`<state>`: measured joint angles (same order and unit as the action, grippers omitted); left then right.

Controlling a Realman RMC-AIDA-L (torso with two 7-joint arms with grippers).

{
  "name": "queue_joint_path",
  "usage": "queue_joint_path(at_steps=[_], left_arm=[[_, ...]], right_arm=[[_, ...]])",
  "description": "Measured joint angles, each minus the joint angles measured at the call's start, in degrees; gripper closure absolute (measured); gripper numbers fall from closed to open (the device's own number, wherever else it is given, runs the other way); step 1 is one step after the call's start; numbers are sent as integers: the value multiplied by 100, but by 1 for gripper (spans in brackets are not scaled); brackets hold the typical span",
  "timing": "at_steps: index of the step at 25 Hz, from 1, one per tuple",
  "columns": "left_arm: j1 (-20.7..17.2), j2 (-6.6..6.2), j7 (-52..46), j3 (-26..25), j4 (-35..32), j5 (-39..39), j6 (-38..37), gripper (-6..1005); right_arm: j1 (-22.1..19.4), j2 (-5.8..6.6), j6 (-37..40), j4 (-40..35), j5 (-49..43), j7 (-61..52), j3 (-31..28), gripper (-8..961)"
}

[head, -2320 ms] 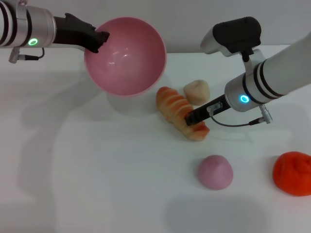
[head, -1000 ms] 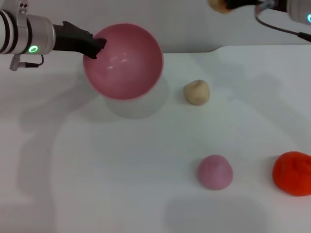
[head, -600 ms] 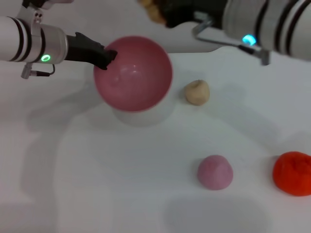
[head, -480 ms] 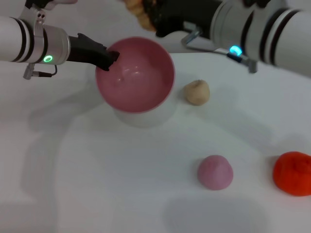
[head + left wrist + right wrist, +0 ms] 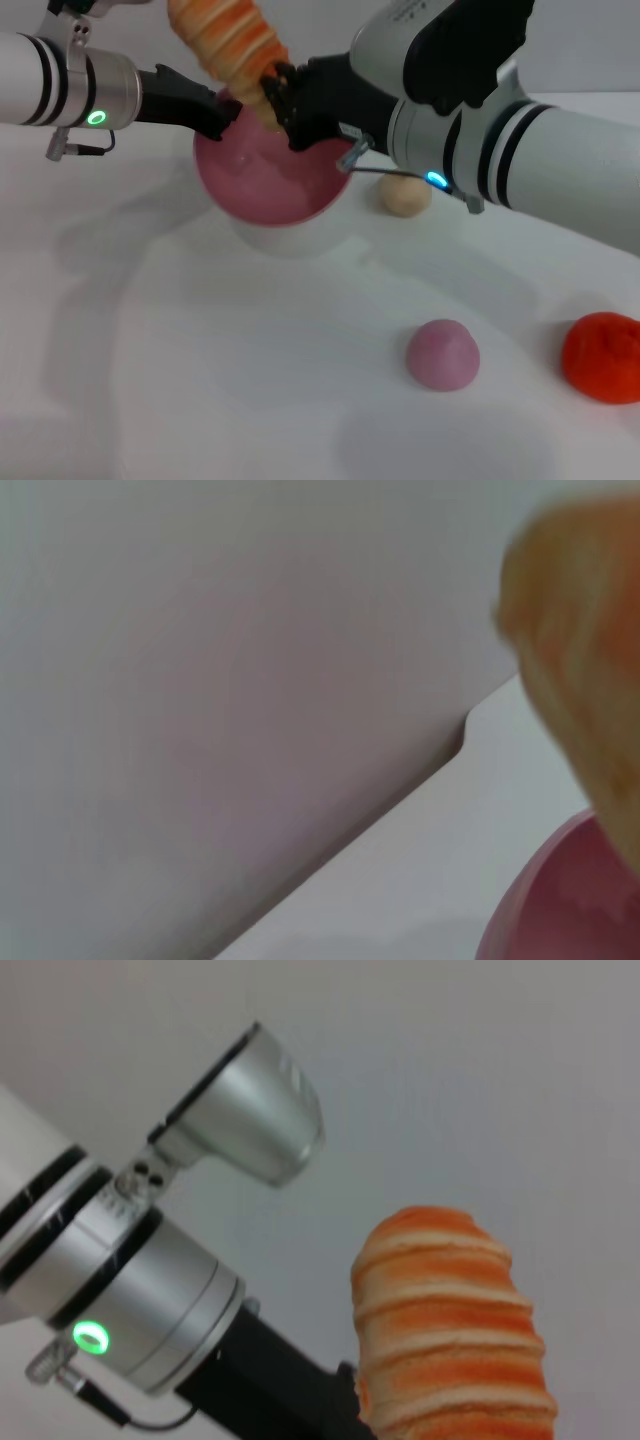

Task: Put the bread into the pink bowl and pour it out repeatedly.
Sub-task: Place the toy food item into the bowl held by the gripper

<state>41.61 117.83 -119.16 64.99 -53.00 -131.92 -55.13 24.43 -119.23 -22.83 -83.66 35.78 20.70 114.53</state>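
Observation:
The pink bowl [image 5: 270,185] is at the table's back left, tilted, with my left gripper [image 5: 222,115] shut on its left rim. My right gripper [image 5: 282,105] is shut on the lower end of the bread [image 5: 228,42], an orange and cream striped loaf, and holds it steeply tilted above the bowl's opening. The bread shows at the lower right of the right wrist view [image 5: 450,1335], with the left arm [image 5: 130,1290] beside it. In the left wrist view the bread [image 5: 575,650] shows as a blur above the bowl's rim [image 5: 555,900].
A small beige bun [image 5: 405,196] lies just right of the bowl, partly behind my right arm. A pink dome-shaped lump [image 5: 443,354] sits in the front middle. An orange-red lump [image 5: 602,356] lies at the right edge.
My right gripper lifted the bread off the table, out of view, then carried it left, over the bowl. The left gripper moved the bowl slightly right and lower.

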Motion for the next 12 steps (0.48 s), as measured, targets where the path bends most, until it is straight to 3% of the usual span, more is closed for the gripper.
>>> queue_joint_path(at_steps=[11, 12], left_arm=[[20, -17, -2, -19, 0, -17, 24, 953], [20, -19, -2, -20, 1, -24, 37, 953]], right_arm=[[36, 5, -302, 67, 54, 8, 6, 769], [35, 5, -304, 50, 53, 10, 6, 725]])
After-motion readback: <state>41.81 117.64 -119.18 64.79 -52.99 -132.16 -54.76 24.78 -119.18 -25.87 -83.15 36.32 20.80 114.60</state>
